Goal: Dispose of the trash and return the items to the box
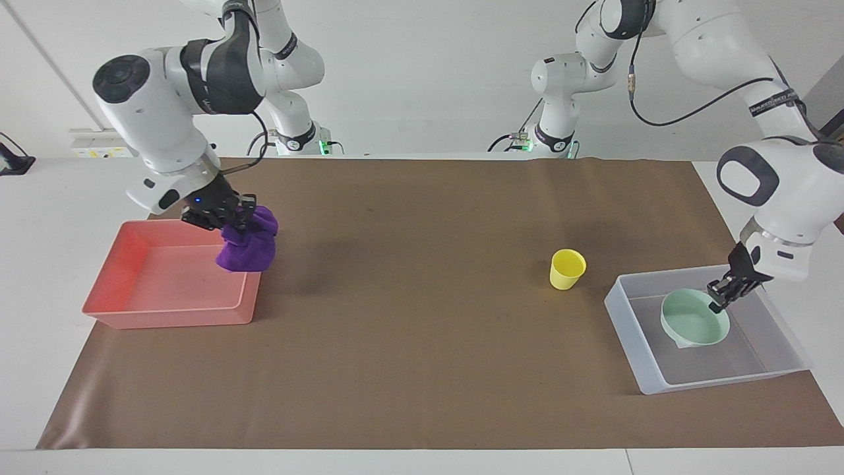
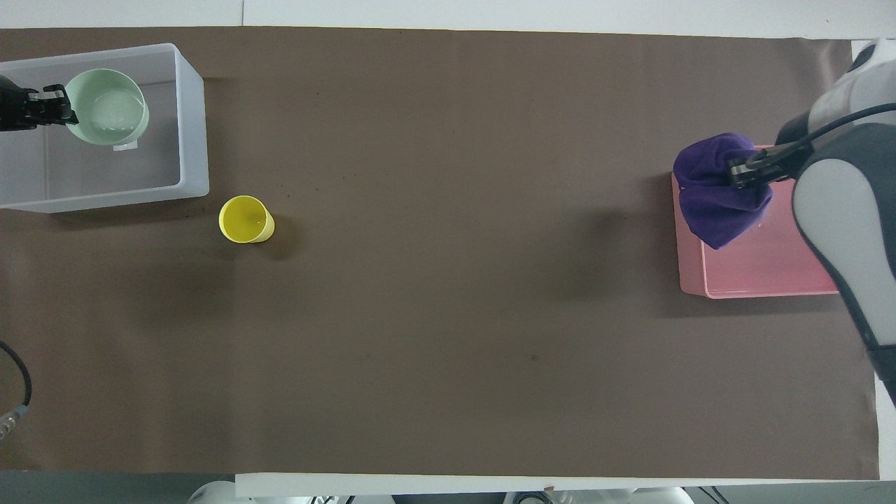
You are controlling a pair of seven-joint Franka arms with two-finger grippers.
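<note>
My right gripper [image 1: 227,218] is shut on the purple cloth wad [image 1: 248,245] and holds it in the air over the pink tray's [image 1: 165,280] end wall nearest the table's middle. In the overhead view the cloth [image 2: 717,189] hangs from that gripper [image 2: 738,173] over the tray [image 2: 763,273]. My left gripper [image 1: 719,302] is shut on the rim of the mint-green bowl [image 1: 692,320] and holds it over the inside of the clear bin [image 1: 699,379]. From overhead the bowl [image 2: 105,105] covers most of the bin's [image 2: 192,119] label, with the left gripper [image 2: 63,112] at its rim. The yellow cup [image 1: 567,268] stands upright on the mat.
The yellow cup [image 2: 245,219] stands beside the clear bin, a little nearer to the robots than it. A brown mat [image 1: 422,343] covers the table between the tray and the bin. The pink tray holds nothing inside.
</note>
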